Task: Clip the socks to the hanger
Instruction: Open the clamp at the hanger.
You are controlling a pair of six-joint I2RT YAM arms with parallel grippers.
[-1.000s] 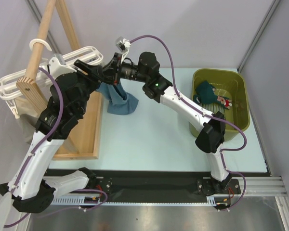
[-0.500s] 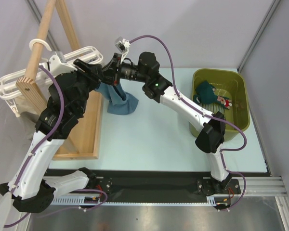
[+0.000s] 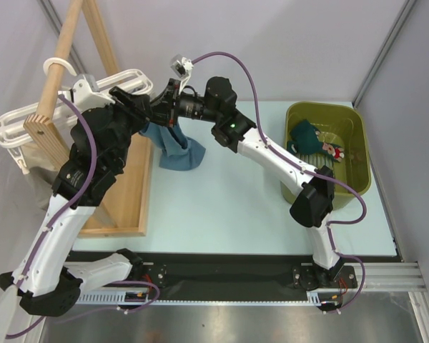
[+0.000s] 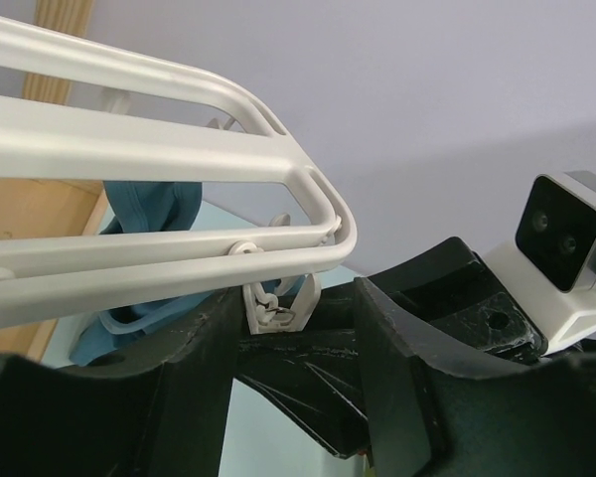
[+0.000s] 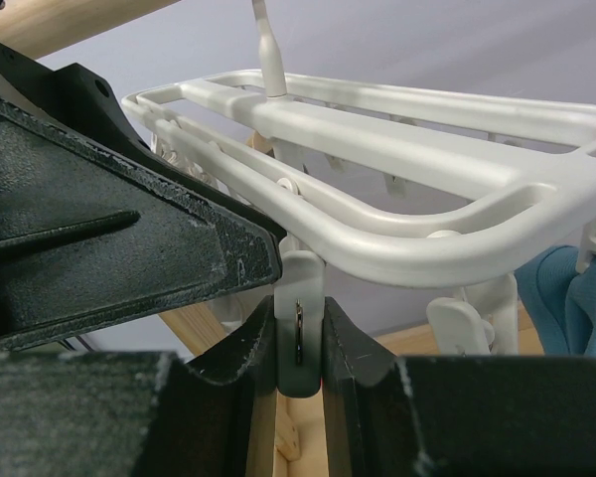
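Nearest, at the right, an olive-green plastic tub (image 3: 366, 164) holds dark teal fabric socks (image 3: 304, 136), one with a red-and-white motif, not yet hung. Farther off at the left, both arms meet at the white plastic bar-frame hanger (image 5: 457, 260). The right gripper (image 5: 300, 333) is pinched tight on a small white plastic clip (image 5: 300, 293). The left gripper (image 4: 293, 333) stands half-wide around the same hanging clip (image 4: 278, 303), seemingly gripping nothing. A steel-blue fabric sock (image 3: 180, 151) hangs there, apparently clipped: one done, several left. No writing is legible.
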